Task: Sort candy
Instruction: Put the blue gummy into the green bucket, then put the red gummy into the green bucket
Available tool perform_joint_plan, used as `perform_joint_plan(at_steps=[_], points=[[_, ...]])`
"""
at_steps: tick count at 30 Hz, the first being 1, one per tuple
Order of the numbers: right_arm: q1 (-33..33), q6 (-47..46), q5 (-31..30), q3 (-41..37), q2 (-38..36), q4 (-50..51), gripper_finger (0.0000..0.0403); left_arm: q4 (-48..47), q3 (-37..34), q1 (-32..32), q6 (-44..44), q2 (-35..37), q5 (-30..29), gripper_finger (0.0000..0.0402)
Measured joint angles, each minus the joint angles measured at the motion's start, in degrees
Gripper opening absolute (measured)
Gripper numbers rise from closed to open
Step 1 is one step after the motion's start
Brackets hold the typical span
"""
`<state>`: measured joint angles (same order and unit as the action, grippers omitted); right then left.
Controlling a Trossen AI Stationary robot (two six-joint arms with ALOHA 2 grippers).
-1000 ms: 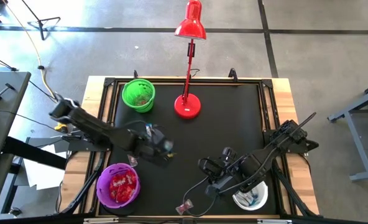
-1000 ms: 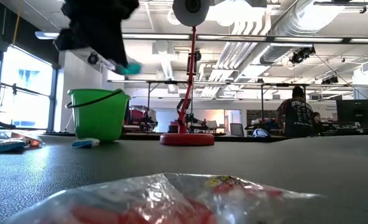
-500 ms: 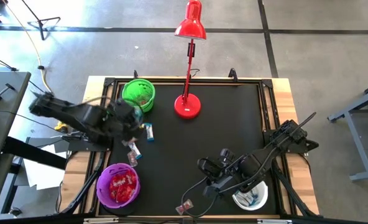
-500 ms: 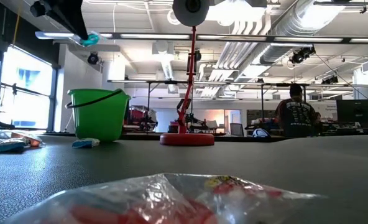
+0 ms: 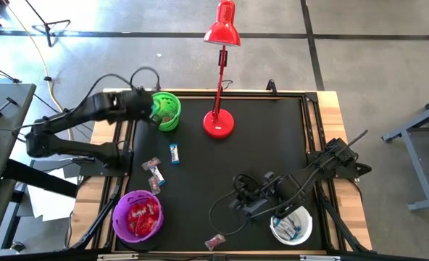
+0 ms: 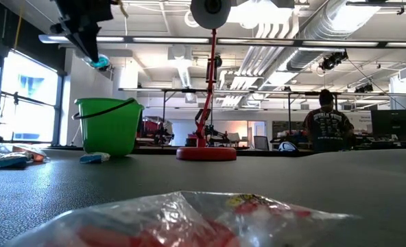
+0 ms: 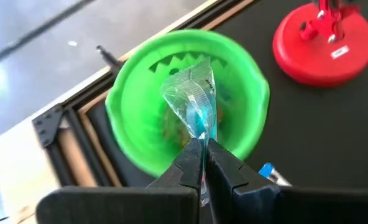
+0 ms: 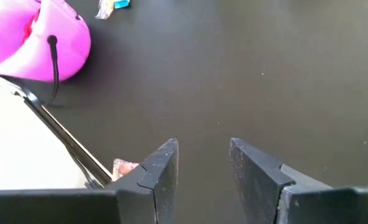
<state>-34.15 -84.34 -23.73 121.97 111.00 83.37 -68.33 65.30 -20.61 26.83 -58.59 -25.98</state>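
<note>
The left gripper (image 7: pixel 202 152) is clamped on a clear-wrapped candy (image 7: pixel 193 99) with a blue centre, held directly above the green bowl (image 7: pixel 134 134). If released off-centre, the candy could catch the rim and fall outside. A second ago this gripper was over the mat, nearer the purple bowl (image 5: pixel 137 215). The right gripper (image 8: pixel 202 162) is parked apart.

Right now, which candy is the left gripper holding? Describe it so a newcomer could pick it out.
Find the green bowl beside the red lamp base. The left gripper hangs over it, pinching a clear-wrapped candy with a blue centre, the only sweet off the table.
</note>
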Motion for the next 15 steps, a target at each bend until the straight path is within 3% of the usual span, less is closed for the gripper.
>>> perform_joint_plan(at_steps=[7,15], points=[[0.79,-0.69,-0.04,0.00,0.00,0.00,0.0142,6.78,0.00,-12.38,-7.01,-3.84,12.89,0.0015],[0.81,-0.69,0.02,0.00,0.00,-0.03,0.0142,6.42,0.00,-14.31,-8.49,-5.89,17.01,0.0073]])
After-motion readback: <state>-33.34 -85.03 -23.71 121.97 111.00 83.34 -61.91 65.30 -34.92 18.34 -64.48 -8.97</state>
